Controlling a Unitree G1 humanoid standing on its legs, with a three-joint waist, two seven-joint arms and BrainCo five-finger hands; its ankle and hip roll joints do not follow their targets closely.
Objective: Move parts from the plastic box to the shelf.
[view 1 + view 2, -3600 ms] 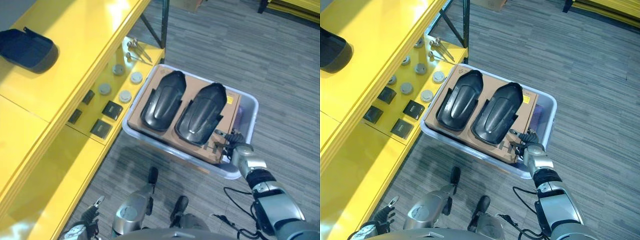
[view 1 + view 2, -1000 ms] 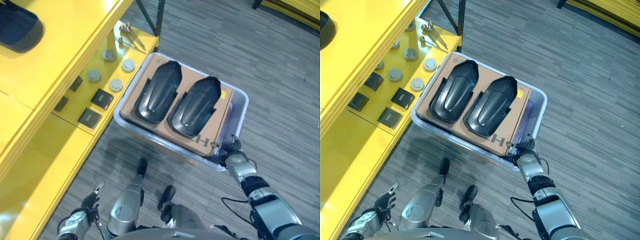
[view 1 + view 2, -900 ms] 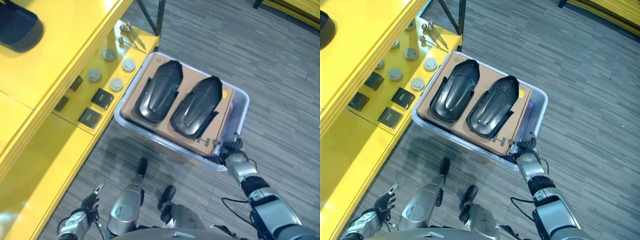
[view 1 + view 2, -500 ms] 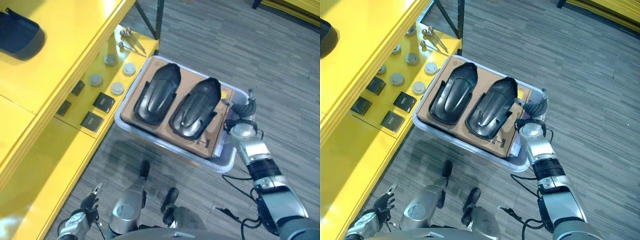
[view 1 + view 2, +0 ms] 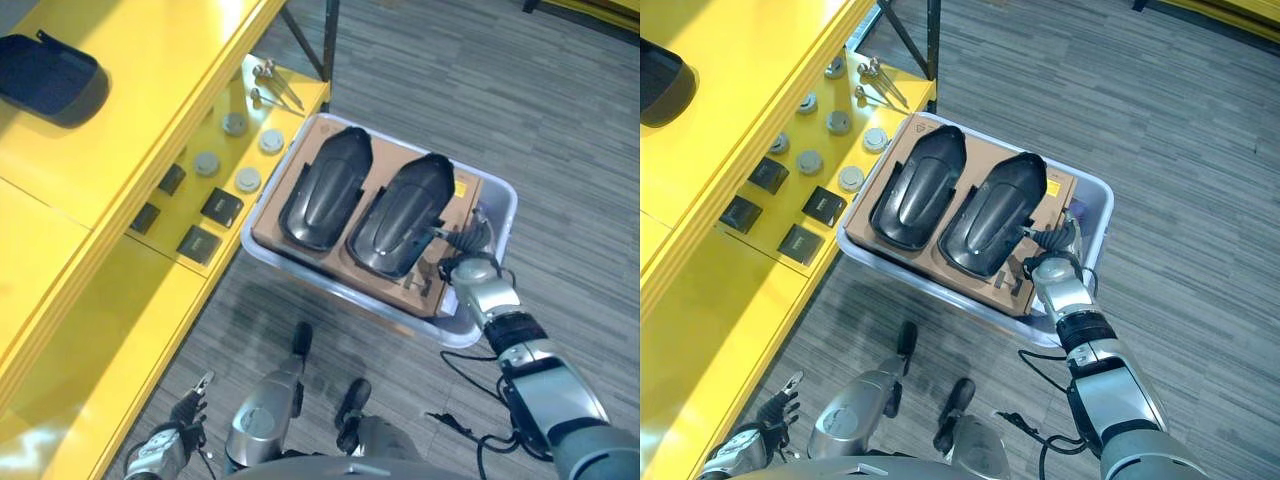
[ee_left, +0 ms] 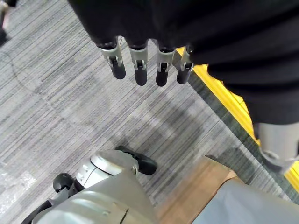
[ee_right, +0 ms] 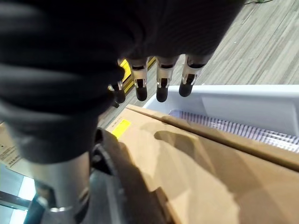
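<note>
Right wrist view: the fingers [image 7: 161,84] of the right hand [image 5: 470,262] hang straight and relaxed in a row, holding nothing, above the brown cardboard sheet [image 7: 219,182] and pointing toward the far wall of the plastic box [image 5: 503,215]. The thumb lies beside the black moulded part [image 7: 117,196] at the cardboard's edge; contact cannot be confirmed. In the eye views this hand sits over the right end of the box, just beside the right-hand part [image 5: 402,213].

Left wrist view: the fingers [image 6: 140,70] of the left hand [image 5: 172,450] are likewise extended and empty, hanging over grey carpet [image 6: 56,102], with the yellow shelf edge [image 6: 224,98] near.

Two black moulded parts lie side by side on the cardboard inside the box, the left-hand part [image 5: 325,188] touching or nearly touching its neighbour. The box stands on a cardboard box against the yellow shelf [image 5: 160,110]. A third black part [image 5: 50,78] rests on the shelf's upper level. The lower level carries round grey discs [image 5: 206,162], small dark square blocks [image 5: 222,207] and metal bolts [image 5: 272,88].
</note>
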